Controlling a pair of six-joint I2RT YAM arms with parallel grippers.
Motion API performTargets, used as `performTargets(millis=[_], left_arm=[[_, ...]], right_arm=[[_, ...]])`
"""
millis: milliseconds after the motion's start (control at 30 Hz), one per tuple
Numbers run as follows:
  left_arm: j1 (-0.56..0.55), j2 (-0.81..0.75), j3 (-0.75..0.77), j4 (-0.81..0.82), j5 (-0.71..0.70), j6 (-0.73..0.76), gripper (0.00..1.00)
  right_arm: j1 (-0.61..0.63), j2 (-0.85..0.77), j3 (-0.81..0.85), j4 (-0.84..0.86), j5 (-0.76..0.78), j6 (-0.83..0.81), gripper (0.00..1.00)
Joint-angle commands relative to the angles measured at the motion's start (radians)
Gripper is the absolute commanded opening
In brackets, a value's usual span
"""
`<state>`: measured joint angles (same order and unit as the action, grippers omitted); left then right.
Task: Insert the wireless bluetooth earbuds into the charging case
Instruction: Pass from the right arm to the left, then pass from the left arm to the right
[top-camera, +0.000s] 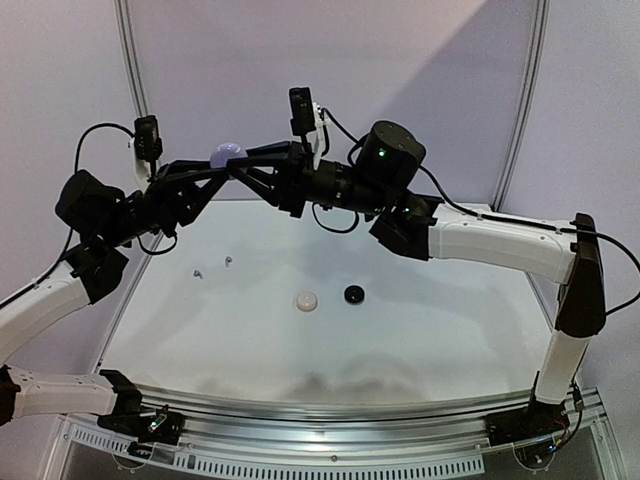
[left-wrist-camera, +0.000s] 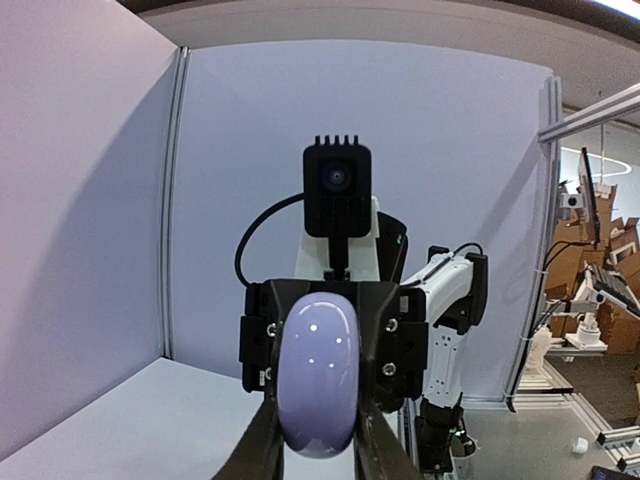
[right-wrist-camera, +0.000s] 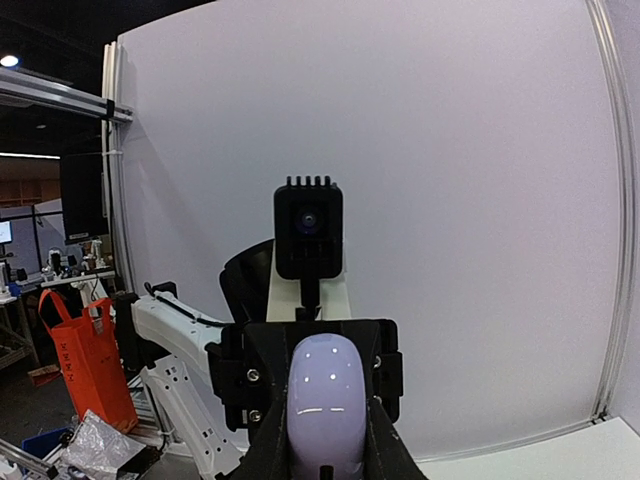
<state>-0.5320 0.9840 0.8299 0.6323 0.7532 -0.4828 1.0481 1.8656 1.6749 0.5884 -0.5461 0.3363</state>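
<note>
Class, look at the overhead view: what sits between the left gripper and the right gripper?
A lavender case, held in the air. The left gripper and right gripper clasp it from opposite sides. The top view and both wrist views show it.

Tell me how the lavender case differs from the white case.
Colour: the lavender case is pale purple, the white case cream-white. Position: the lavender case is held aloft, while the white case rests on the table. Both are smooth, rounded cases.
</note>
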Motion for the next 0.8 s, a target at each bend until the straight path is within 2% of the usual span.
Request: performTargets(millis=[0,133,167,300,367,467,533,567,633,700,767], left_arm=[[-0.013,0.004,0.021,0.004,0.018,0.012,0.16],[-0.013,0.000,0.019,0.001,0.018,0.017,0.00],[-0.013,-0.003,0.017,-0.001,0.021,0.021,0.00],[-0.011,-0.022,0.012,-0.047,0.040,0.073,0.00],[-0.010,-0.040,0.012,-0.125,0.054,0.153,0.00],[-0.007,-0.067,0.028,-0.360,0.052,0.413,0.00],[-0.008,-0.075,0.053,-0.564,0.054,0.667,0.00],[-0.009,-0.076,0.066,-0.717,0.044,0.802,0.00],[-0.010,-0.074,0.097,-0.892,0.007,1.054,0.00],[-0.015,-0.067,0.129,-1.016,-0.034,1.215,0.00],[-0.020,-0.059,0.154,-1.077,-0.085,1.295,0.00]], right_arm=[[0.005,0.017,0.032,-0.028,-0.024,0.004,0.00],[0.005,0.015,0.032,-0.041,-0.020,0.000,0.00],[0.003,0.013,0.031,-0.048,-0.018,-0.006,0.08],[0.004,-0.012,0.014,-0.121,-0.015,-0.046,0.53],[0.001,-0.043,-0.001,-0.189,-0.008,-0.086,0.64],[-0.011,-0.097,-0.018,-0.323,0.006,-0.171,0.69],[-0.015,-0.139,-0.009,-0.456,0.014,-0.244,0.70],[-0.014,-0.157,0.004,-0.531,0.023,-0.292,0.70],[-0.014,-0.172,0.054,-0.710,0.049,-0.392,0.68],[-0.011,-0.161,0.115,-0.912,0.094,-0.460,0.64],[0.001,-0.123,0.181,-1.049,0.146,-0.531,0.62]])
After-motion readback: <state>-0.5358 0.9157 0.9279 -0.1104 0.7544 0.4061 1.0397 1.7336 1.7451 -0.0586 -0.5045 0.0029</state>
